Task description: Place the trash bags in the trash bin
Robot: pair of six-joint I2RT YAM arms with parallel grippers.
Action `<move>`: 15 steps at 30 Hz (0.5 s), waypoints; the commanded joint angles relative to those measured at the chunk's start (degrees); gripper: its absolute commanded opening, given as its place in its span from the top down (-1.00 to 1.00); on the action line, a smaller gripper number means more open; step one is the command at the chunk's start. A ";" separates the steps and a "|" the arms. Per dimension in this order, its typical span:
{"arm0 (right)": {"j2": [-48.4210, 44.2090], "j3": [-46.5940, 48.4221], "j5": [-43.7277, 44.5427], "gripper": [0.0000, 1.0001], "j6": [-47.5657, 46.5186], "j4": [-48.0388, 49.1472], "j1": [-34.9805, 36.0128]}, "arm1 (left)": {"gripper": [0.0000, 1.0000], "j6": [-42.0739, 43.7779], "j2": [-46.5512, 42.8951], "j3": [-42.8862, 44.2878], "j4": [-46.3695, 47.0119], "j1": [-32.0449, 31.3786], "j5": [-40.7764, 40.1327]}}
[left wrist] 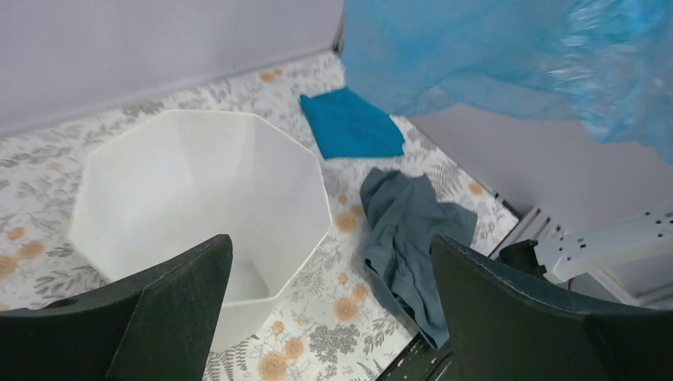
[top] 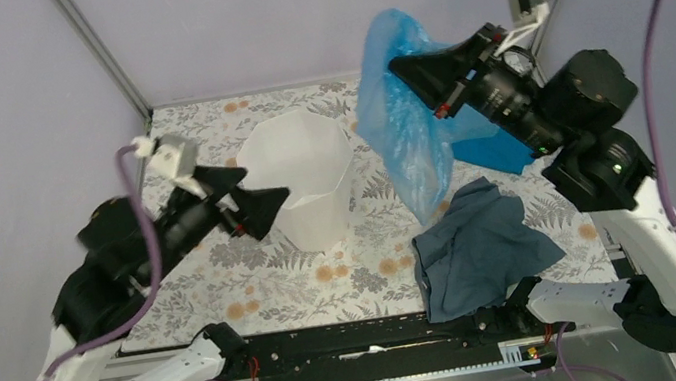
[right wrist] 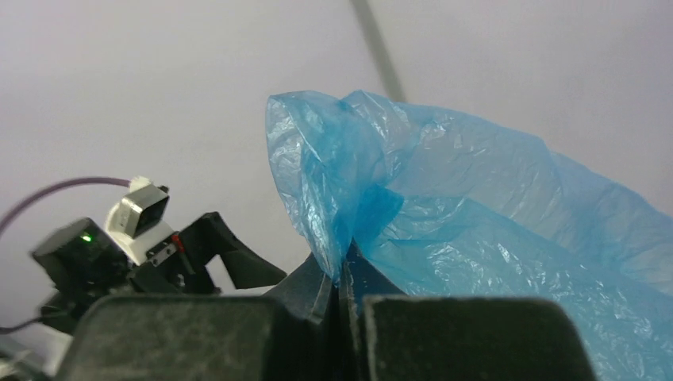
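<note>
The trash bag (top: 401,115) is a thin translucent light-blue film bag hanging in the air right of the trash bin (top: 300,178), its lower tip high above the table. My right gripper (top: 399,64) is shut on the bag's top; the right wrist view shows the film (right wrist: 444,198) pinched between the closed fingers (right wrist: 346,266). The white faceted bin stands upright and looks empty in the left wrist view (left wrist: 198,198). My left gripper (top: 258,190) is open and empty, its fingers at the bin's left rim. The bag also shows at the top of the left wrist view (left wrist: 508,55).
A dark grey-blue cloth (top: 474,246) lies crumpled on the floral table near the front right. A teal-blue cloth (top: 495,149) lies behind it, partly under the right arm; it shows flat in the left wrist view (left wrist: 349,123). Frame posts stand at the back corners.
</note>
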 commanded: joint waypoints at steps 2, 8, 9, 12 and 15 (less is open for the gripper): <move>6.67 0.92 -17.11 1.00 21.05 18.31 0.37 | -0.98 1.04 -10.05 -4.89 5.51 -0.11 -5.86; 10.71 -3.31 -19.98 1.00 33.74 32.19 0.99 | -0.98 0.52 -15.22 -6.74 5.29 -0.13 -5.79; 10.54 -4.51 -19.06 1.00 34.69 33.08 1.22 | -0.98 0.44 -15.68 -6.71 5.08 -0.07 -5.64; 9.04 -8.76 -14.64 1.00 36.32 33.24 1.40 | -0.98 0.64 -16.37 -6.16 4.30 -0.12 -5.48; 7.37 -10.79 -7.93 1.00 35.51 27.00 1.38 | -0.98 0.87 -16.58 -5.47 3.94 -0.08 -6.51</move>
